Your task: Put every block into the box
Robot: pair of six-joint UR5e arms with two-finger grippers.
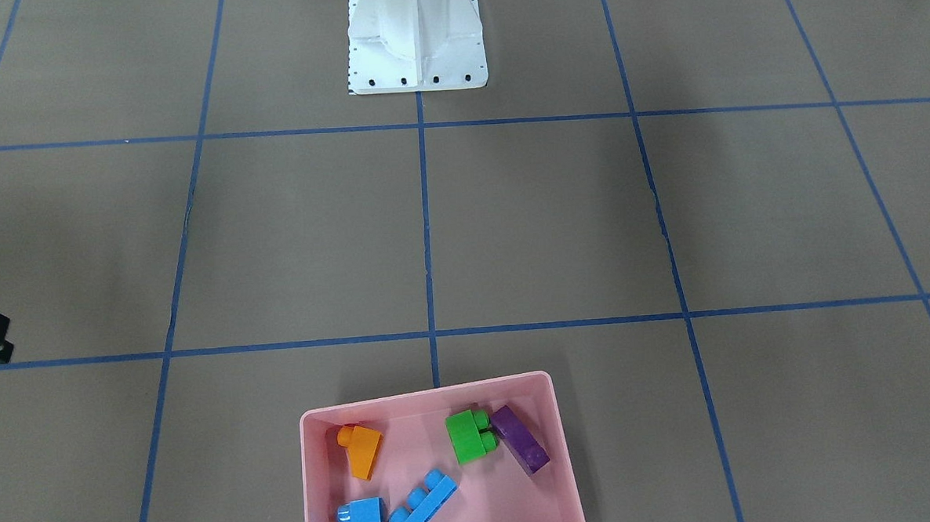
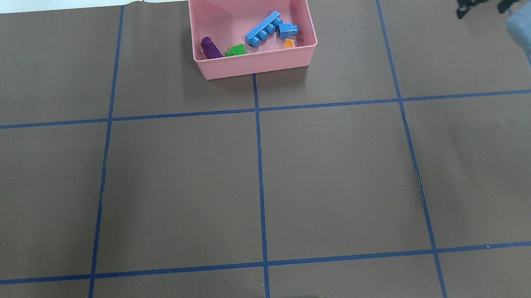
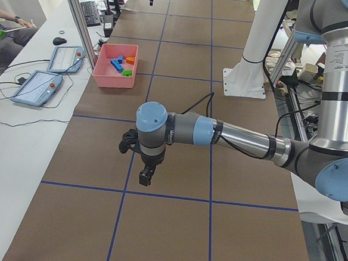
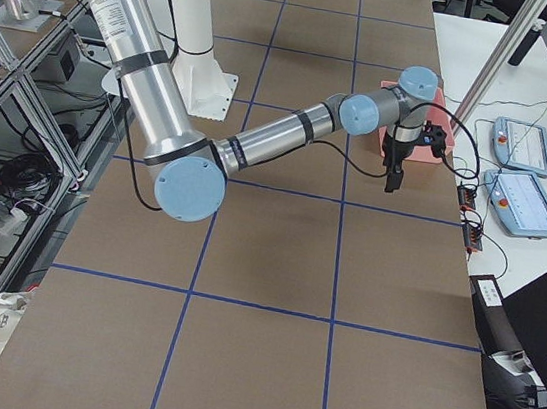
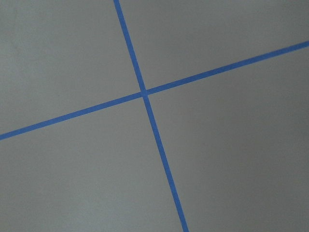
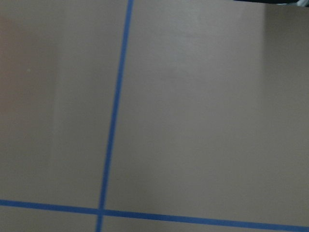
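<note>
The pink box (image 1: 315, 487) stands at the table's far edge from the robot; it also shows in the overhead view (image 2: 255, 63). All blocks lie inside it: orange (image 1: 362, 450), small blue (image 1: 362, 512), long blue (image 1: 415, 510), green (image 1: 469, 436) and purple (image 1: 520, 437). My right gripper (image 2: 483, 8) hangs off to the box's right, empty, with its fingers apart. My left gripper (image 3: 144, 176) shows only in the exterior left view, pointing down over bare table far from the box; it is open.
The white robot base (image 1: 416, 36) stands at the table's near middle. Blue tape lines grid the brown table. The right arm's light blue joint (image 2: 530, 27) sits at the far right edge. Teach pendants (image 3: 46, 74) lie on a side table.
</note>
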